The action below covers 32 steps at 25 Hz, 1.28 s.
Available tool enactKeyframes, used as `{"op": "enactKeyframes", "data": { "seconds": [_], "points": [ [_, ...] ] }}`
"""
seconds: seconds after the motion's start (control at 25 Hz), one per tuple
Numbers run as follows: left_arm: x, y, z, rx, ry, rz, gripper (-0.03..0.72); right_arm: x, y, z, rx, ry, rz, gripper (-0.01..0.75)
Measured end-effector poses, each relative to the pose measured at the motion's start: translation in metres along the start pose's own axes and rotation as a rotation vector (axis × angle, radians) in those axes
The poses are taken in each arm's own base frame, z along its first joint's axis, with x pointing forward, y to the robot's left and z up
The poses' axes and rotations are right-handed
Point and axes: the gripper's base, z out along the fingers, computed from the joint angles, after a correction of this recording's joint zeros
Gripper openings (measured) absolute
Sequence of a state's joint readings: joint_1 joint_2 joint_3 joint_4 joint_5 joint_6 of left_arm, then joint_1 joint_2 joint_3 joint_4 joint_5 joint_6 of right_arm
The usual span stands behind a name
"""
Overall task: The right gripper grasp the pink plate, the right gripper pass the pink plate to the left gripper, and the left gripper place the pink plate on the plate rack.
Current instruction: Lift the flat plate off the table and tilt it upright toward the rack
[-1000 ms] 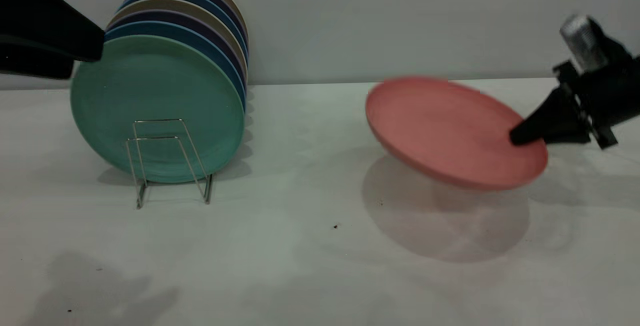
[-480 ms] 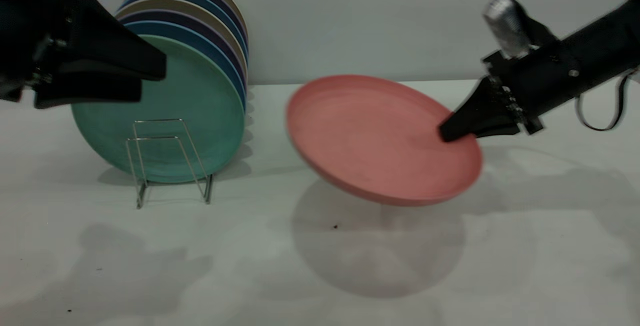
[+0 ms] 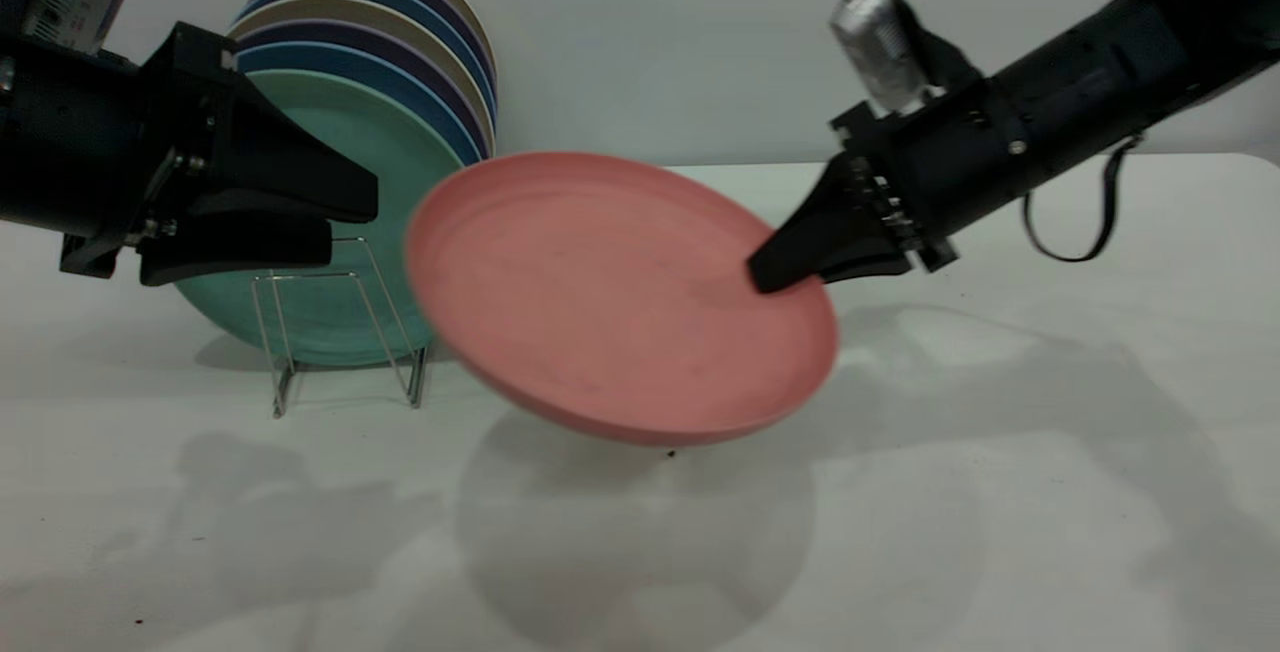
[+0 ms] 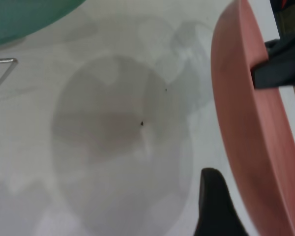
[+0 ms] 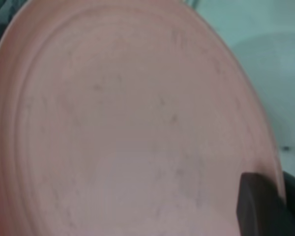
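Note:
The pink plate (image 3: 600, 302) hangs tilted above the table, a little right of the plate rack (image 3: 340, 327). My right gripper (image 3: 768, 277) is shut on the plate's right rim, one finger over the inner face (image 5: 258, 206). My left gripper (image 3: 350, 224) is open and empty in front of the racked plates, its tips just short of the pink plate's left edge. In the left wrist view one left finger (image 4: 214, 206) shows beside the plate's edge (image 4: 246, 123); the other finger is out of view. The right gripper's finger (image 4: 280, 64) shows on the far rim.
A green plate (image 3: 410, 157) stands at the front of the rack, with blue, navy and beige plates (image 3: 400, 32) behind it. Two wire loops stand bare in front of the green plate. The white table (image 3: 1000, 492) extends to the right and front.
The right gripper has carried the pink plate left, from the table's right side to just beside the rack. The left gripper has moved right and down towards the plate.

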State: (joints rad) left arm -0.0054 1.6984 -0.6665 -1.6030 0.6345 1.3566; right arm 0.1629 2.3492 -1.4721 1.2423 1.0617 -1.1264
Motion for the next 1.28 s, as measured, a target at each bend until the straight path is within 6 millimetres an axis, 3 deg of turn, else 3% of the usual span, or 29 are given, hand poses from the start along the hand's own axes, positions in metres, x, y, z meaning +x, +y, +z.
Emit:
{"op": "enactKeyframes", "data": {
  "seconds": [0.36, 0.48, 0.6, 0.76, 0.92, 1.04, 1.16, 1.28],
  "points": [
    [-0.001, -0.001, 0.0, 0.009, -0.004, 0.0, 0.438, 0.0, 0.04, 0.037, -0.15, 0.015, -0.067, 0.013],
    [0.0, -0.002, 0.0, 0.022, -0.002, 0.0, 0.318, 0.001, 0.046, 0.042, -0.166, 0.019, -0.091, 0.016],
    [-0.001, 0.001, 0.0, -0.009, -0.008, -0.002, 0.123, 0.001, 0.047, 0.041, -0.186, 0.017, -0.099, 0.031],
    [-0.001, 0.003, 0.0, -0.023, -0.007, 0.021, 0.118, -0.001, 0.047, 0.039, -0.204, 0.003, -0.088, 0.079],
    [-0.001, 0.003, 0.0, -0.026, 0.004, 0.054, 0.098, -0.002, 0.044, 0.033, -0.214, -0.006, -0.067, 0.229],
    [-0.001, 0.003, 0.0, -0.035, 0.013, 0.107, 0.098, -0.004, 0.035, 0.022, -0.205, -0.028, -0.037, 0.41],
    [0.001, 0.004, 0.0, -0.046, 0.037, 0.216, 0.098, -0.008, 0.015, -0.001, -0.159, -0.088, 0.03, 0.605],
    [0.0, 0.006, 0.0, -0.068, 0.04, 0.339, 0.098, -0.01, -0.003, -0.024, -0.13, -0.136, 0.095, 0.709]
  ]
}}
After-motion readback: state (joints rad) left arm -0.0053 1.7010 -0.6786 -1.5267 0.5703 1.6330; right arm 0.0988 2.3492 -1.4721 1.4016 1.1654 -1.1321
